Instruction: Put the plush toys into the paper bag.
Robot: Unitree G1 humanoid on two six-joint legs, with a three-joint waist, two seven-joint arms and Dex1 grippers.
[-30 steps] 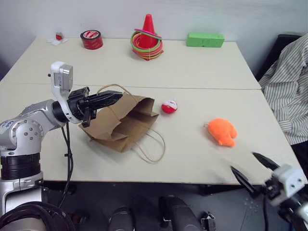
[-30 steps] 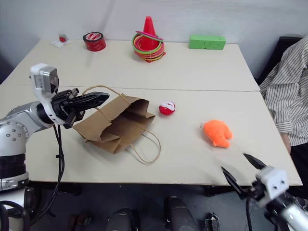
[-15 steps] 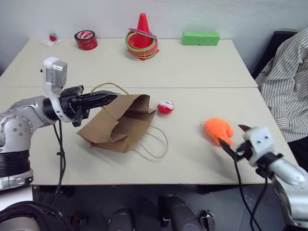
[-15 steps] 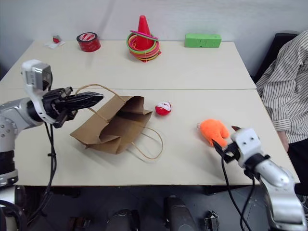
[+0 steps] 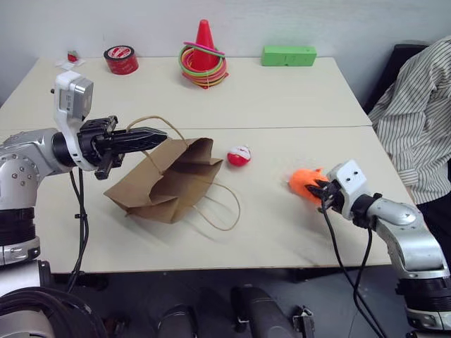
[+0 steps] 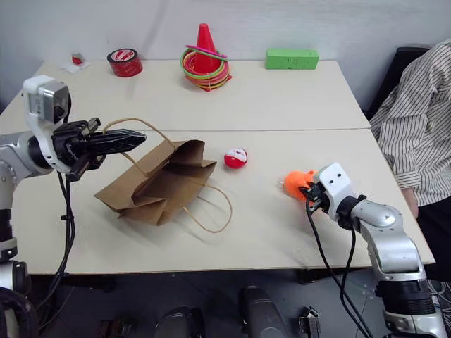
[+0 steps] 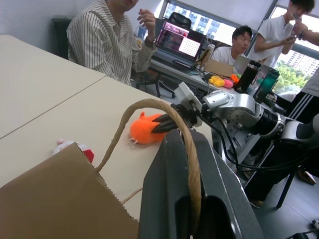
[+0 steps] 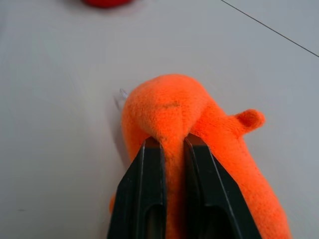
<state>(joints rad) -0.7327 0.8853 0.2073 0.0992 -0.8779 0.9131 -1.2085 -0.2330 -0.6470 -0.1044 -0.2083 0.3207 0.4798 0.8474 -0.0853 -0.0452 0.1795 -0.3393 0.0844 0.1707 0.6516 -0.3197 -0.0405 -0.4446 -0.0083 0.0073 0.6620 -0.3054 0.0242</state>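
The brown paper bag (image 5: 165, 184) lies on its side on the table, its mouth turned toward the red-and-white plush toy (image 5: 238, 155). My left gripper (image 5: 158, 134) is shut on one cord handle (image 7: 185, 133), holding that side of the bag raised; the other handle (image 5: 224, 211) lies flat on the table. To the right, my right gripper (image 8: 172, 142) is shut on the fuzzy orange plush toy (image 5: 303, 181), pinching a fold of its fur while it rests on the table.
Along the table's far edge stand a red tape roll (image 5: 120, 59), a red cone with rings (image 5: 203, 51) and a green block (image 5: 288, 55). A person in a striped shirt (image 5: 419, 120) sits at the right edge.
My right gripper came up from the table's front edge to the orange plush toy and shut on it. The left gripper has kept the bag's handle raised.
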